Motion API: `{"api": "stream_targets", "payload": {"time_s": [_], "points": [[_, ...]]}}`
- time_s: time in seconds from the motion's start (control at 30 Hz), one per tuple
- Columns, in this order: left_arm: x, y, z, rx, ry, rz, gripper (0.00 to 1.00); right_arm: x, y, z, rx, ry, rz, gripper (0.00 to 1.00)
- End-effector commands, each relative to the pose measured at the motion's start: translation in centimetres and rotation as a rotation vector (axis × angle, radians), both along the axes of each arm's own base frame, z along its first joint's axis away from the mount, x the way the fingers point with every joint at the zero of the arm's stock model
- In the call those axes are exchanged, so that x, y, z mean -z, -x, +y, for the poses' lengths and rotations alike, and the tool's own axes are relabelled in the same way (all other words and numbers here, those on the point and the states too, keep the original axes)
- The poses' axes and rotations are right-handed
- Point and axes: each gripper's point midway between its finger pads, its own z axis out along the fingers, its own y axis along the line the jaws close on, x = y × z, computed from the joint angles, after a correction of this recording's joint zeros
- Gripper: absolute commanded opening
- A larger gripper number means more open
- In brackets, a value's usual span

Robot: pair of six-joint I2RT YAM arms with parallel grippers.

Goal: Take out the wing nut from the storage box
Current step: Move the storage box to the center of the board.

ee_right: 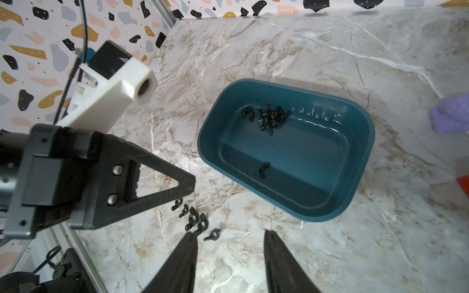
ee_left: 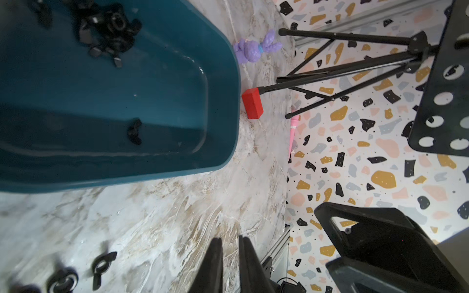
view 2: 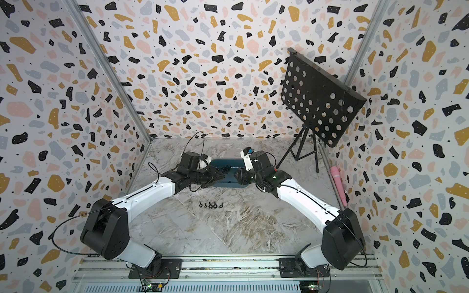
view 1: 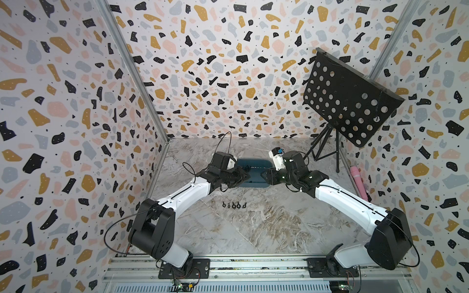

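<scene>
One storage box (ee_right: 304,152) holds one lone wing nut (ee_right: 264,169) plus an uncounted heap (ee_right: 271,118); outside it, five wing nuts (ee_right: 191,218) and one red block (ee_left: 252,104).

Lab test booth: terrazzo-print walls (view 1: 228,63)

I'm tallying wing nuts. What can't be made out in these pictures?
- Storage box ends, in both top views: covered by the left hand and right hand.
- Heap of wing nuts, right wrist view: tangled, uncountable.
- Table wing nuts, left wrist view: blurred, cut by the edge.
</scene>
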Motion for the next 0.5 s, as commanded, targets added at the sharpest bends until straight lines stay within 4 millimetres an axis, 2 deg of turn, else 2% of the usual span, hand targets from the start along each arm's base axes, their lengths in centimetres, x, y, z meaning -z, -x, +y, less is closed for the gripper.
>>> {"api": "stream_targets", "payload": {"time_s": [0.0, 0.1, 0.17, 0.23, 0.27, 0.3, 0.47], "points": [[-2.1, -0.4, 2.1, -0.026, -0.054, -0.07, 0.38, -0.3, -0.6, 0.0, 0.0, 0.022, -0.004, 0.48], [-2.4, -0.5, 3.8, -0.035, -0.103, -0.094, 0.59, 0.5, -1.5, 0.6, 0.004, 0.036, 0.01, 0.48], [-2.4, -0.5, 4.9, -0.046, -0.127, -0.091, 0.69, 1.3, -2.2, 1.1, 0.001, 0.053, 0.036, 0.48], [-2.5, -0.4, 5.8, -0.056, -0.145, -0.092, 0.82, 2.8, -2.9, 1.7, 0.001, 0.077, 0.072, 0.47], [-2.5, -0.4, 6.1, -0.059, -0.151, -0.095, 0.93, 3.5, -3.3, 1.9, 0.005, 0.091, 0.088, 0.47], [-2.5, -0.3, 6.4, -0.062, -0.158, -0.097, 0.99, 4.4, -3.8, 1.9, 0.02, 0.117, 0.108, 0.46], [-2.6, -0.1, 7.3, -0.07, -0.178, -0.107, 1.0, 9.1, -6.0, 0.2, 0.115, 0.241, 0.237, 0.44]]}}
